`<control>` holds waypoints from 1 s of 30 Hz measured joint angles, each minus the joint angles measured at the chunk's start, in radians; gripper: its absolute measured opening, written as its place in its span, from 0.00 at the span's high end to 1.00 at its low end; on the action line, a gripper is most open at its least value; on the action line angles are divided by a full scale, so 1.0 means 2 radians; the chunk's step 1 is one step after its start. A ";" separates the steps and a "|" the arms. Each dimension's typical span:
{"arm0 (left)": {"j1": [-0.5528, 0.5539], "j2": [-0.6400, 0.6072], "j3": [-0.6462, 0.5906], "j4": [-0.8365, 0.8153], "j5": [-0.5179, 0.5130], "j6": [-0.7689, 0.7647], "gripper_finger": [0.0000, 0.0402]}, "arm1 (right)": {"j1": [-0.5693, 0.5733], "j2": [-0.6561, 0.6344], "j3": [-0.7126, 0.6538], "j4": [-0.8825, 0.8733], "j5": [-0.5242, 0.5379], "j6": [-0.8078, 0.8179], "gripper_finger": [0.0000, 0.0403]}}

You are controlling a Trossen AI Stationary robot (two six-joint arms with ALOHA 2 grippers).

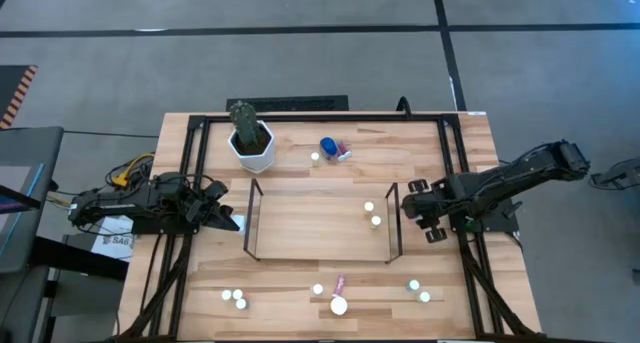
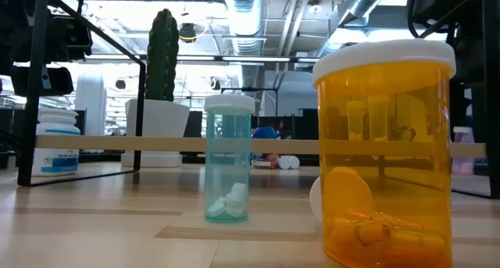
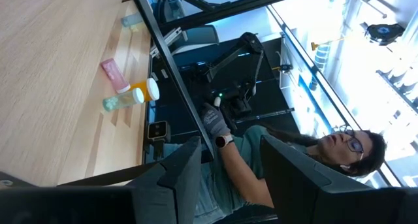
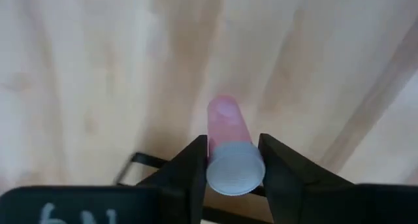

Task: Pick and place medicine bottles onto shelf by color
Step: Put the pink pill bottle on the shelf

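Pink bottle point(image 4: 228, 129) clamped in right fingers point(image 4: 188, 168), left fingers point(image 3: 173, 175) apart, empty, teal bottle point(image 2: 228, 160) holding white pills

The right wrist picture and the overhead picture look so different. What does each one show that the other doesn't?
Only the right wrist view shows a pink bottle with a pale cap, gripped between the right gripper's dark fingers. Only the high view shows the whole layout: the shelf, the cactus pot, the blue-capped bottle, scattered white-capped bottles, and the left gripper waiting beside the shelf. Both show the light wooden table and the right arm's gripper.
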 joint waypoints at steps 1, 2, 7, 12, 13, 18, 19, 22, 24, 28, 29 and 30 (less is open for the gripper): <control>0.000 0.000 0.000 0.000 0.000 0.000 0.64 | -0.009 -0.004 0.006 -0.014 0.004 -0.007 0.65; 0.000 0.000 0.000 0.000 0.000 0.000 0.64 | -0.018 -0.008 0.013 -0.031 0.010 -0.013 0.67; 0.000 0.000 0.000 0.000 0.000 0.000 0.64 | -0.078 -0.022 0.063 -0.113 0.067 -0.067 0.73; 0.000 0.000 0.000 0.000 0.000 0.000 0.64 | -0.161 -0.025 0.133 -0.151 0.096 -0.181 0.72; 0.000 0.000 0.000 0.000 0.000 0.000 0.64 | -0.181 -0.023 0.148 -0.152 0.095 -0.215 0.72; 0.000 0.000 0.000 0.000 0.000 0.000 0.64 | -0.252 0.003 0.224 -0.152 0.092 -0.400 0.71; 0.000 0.000 0.000 0.000 0.000 0.000 0.64 | -0.263 0.011 0.241 -0.152 0.090 -0.436 0.71; 0.000 0.000 0.000 0.000 0.000 0.000 0.64 | -0.284 0.036 0.295 -0.152 0.077 -0.548 0.71; 0.000 0.000 0.000 0.000 0.000 0.000 0.64 | -0.292 0.058 0.334 -0.153 0.060 -0.636 0.71; 0.000 0.000 0.000 0.000 0.000 0.000 0.64 | -0.284 0.111 0.406 -0.167 0.031 -0.814 0.71; 0.000 0.000 0.000 0.000 0.000 0.000 0.64 | -0.278 0.127 0.424 -0.173 0.027 -0.855 0.71; 0.000 0.000 0.000 0.000 0.000 0.000 0.64 | -0.271 0.142 0.442 -0.182 0.025 -0.893 0.71</control>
